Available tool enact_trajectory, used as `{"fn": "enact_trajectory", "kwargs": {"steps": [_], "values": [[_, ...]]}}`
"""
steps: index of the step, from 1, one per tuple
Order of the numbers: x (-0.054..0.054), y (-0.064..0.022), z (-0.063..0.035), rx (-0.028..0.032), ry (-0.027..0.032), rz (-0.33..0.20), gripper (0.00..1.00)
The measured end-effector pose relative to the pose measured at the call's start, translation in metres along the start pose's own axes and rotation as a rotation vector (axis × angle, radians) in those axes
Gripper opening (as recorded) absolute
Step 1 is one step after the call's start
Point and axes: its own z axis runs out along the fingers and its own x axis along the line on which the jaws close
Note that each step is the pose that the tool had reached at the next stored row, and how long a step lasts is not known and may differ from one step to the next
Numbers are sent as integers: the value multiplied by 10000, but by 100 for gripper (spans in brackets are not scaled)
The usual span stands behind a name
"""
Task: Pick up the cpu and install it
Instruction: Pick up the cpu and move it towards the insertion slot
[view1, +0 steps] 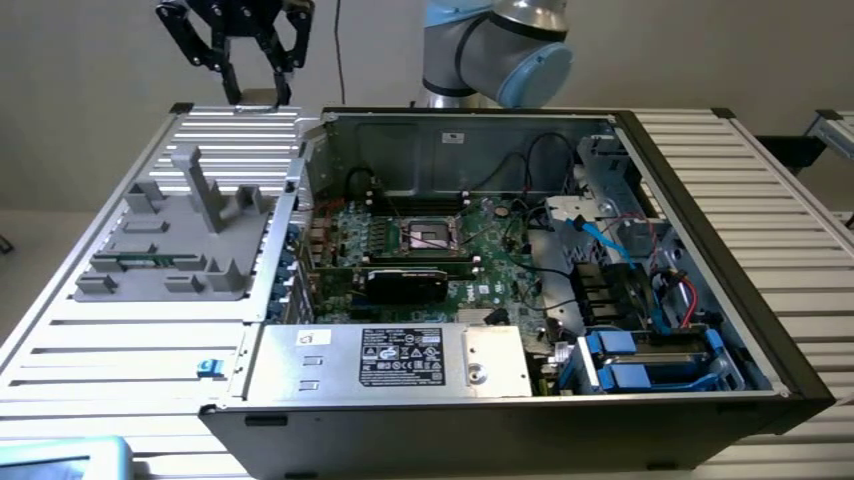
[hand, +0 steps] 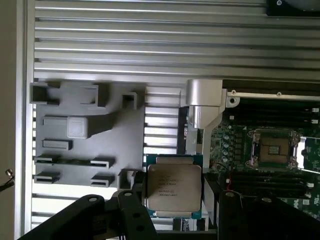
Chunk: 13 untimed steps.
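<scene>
The cpu (view1: 259, 98), a small flat square chip with a silver top, hangs in the air above the far left corner of the slatted table, beyond the grey fixture tray (view1: 171, 240). My gripper (view1: 256, 88) is shut on it from above, one finger on each side. In the wrist view the cpu (hand: 173, 187) sits between the dark fingers (hand: 131, 210), printed metal top facing the camera. The open cpu socket (view1: 430, 235) lies on the green motherboard inside the open computer case, well to the exterior view's right of the gripper, and it is also seen as the socket (hand: 273, 150).
The case wall (view1: 310, 150) stands between the gripper and the motherboard. A black card (view1: 407, 280) sits just in front of the socket. A silver box with a white label (view1: 387, 360) fills the case's near side. Cables and blue drive bays (view1: 641, 360) crowd the right.
</scene>
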Motion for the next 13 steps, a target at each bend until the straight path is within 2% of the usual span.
{"fn": "enact_trajectory", "kwargs": {"steps": [13], "values": [[-588, -29, -20, -1, 1, 0, 55]]}}
